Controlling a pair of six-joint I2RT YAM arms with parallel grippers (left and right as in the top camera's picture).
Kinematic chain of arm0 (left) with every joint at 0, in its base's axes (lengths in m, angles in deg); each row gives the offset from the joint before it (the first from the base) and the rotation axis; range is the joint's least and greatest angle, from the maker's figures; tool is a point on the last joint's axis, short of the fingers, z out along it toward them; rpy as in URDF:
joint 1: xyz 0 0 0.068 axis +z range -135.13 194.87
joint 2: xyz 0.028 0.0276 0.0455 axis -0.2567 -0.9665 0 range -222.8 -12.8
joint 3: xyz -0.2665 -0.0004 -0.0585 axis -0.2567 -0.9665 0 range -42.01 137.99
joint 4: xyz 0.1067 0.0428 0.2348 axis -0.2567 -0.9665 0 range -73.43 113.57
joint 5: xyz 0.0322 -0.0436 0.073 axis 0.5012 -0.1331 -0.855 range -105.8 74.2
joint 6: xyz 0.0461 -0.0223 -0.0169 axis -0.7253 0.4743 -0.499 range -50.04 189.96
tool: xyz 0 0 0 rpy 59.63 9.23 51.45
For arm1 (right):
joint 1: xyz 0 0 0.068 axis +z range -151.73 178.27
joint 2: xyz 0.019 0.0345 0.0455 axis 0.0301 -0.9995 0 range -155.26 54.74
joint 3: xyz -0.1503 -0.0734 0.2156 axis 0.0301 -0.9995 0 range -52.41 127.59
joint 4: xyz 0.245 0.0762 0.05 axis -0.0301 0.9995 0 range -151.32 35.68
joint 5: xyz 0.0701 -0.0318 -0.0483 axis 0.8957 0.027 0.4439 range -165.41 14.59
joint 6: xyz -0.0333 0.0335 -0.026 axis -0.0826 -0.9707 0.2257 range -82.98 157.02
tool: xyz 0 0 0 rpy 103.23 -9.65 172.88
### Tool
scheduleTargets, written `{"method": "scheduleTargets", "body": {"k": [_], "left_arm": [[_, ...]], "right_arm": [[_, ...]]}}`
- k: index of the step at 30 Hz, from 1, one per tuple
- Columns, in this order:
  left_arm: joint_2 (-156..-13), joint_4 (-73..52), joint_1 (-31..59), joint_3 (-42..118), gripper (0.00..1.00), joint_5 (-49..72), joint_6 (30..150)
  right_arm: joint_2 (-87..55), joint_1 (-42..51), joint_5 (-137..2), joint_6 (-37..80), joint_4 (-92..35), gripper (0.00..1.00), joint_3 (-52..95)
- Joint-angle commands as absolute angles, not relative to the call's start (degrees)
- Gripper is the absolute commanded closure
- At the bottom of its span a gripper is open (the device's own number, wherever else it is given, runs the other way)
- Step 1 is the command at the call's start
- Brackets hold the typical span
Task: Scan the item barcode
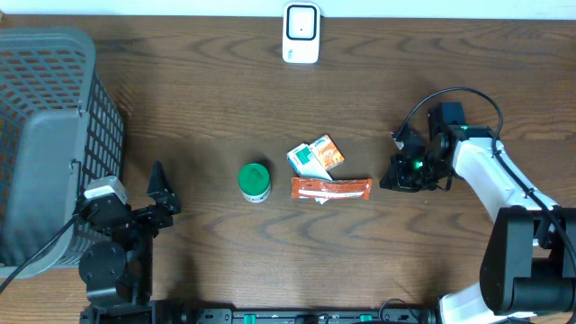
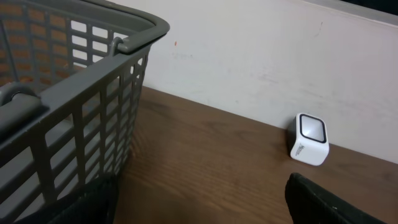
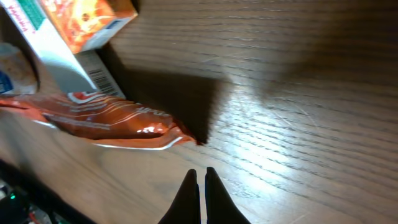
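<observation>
As it lies, orange packet (image 1: 331, 188) spans left-right.

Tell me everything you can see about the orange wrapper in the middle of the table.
The orange wrapper is a long, flat, glossy packet, foil or plastic, orange-red with white print. It lies across the end of a white and green box, lengthwise left to right in the overhead view. An orange box rests on the white and green one. The shut right gripper sits just off one end, not touching.

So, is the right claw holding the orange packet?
No, the right claw is shut on nothing, its tips just short of the orange packet.
</observation>
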State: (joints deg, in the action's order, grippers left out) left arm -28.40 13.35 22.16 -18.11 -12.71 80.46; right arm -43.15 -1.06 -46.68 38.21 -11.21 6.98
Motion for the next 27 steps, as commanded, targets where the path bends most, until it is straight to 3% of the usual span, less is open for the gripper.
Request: {"method": "scheduleTargets", "body": {"k": [1, 3, 6, 9, 10, 22, 27], "left_arm": [[-28.31, 13.38, 22.21, -17.8, 0.14, -12.18, 80.13], [-28.31, 13.24, 22.18, -17.8, 0.14, -12.18, 80.13], [-28.31, 13.16, 22.18, -17.8, 0.14, -12.2, 80.13], [-28.31, 12.57, 22.21, -17.8, 0.14, -12.18, 80.13], [-28.31, 12.2, 22.18, -17.8, 0.14, -12.18, 80.13], [-28.31, 2.38, 22.18, -17.8, 0.14, -12.16, 80.15], [-28.31, 2.34, 22.18, -17.8, 0.14, -12.16, 80.13]], "right_arm": [[-42.71, -1.26, -43.36, 41.66, -11.15, 0.94, 7.11], [-42.21, -1.26, -41.44, 46.73, -11.17, 0.67, 8.21], [-42.19, -1.26, -41.02, 50.47, -12.07, 0.43, 10.04], [-42.19, -1.21, -41.0, 52.13, -13.86, 0.05, 12.01], [-42.19, -1.13, -41.0, 53.49, -13.99, 0.02, 12.73], [-42.36, 4.45, -41.46, 69.33, -13.46, 0.01, 28.38], [-43.15, 11.01, -44.93, 78.8, -4.88, 0.02, 29.54]]}}
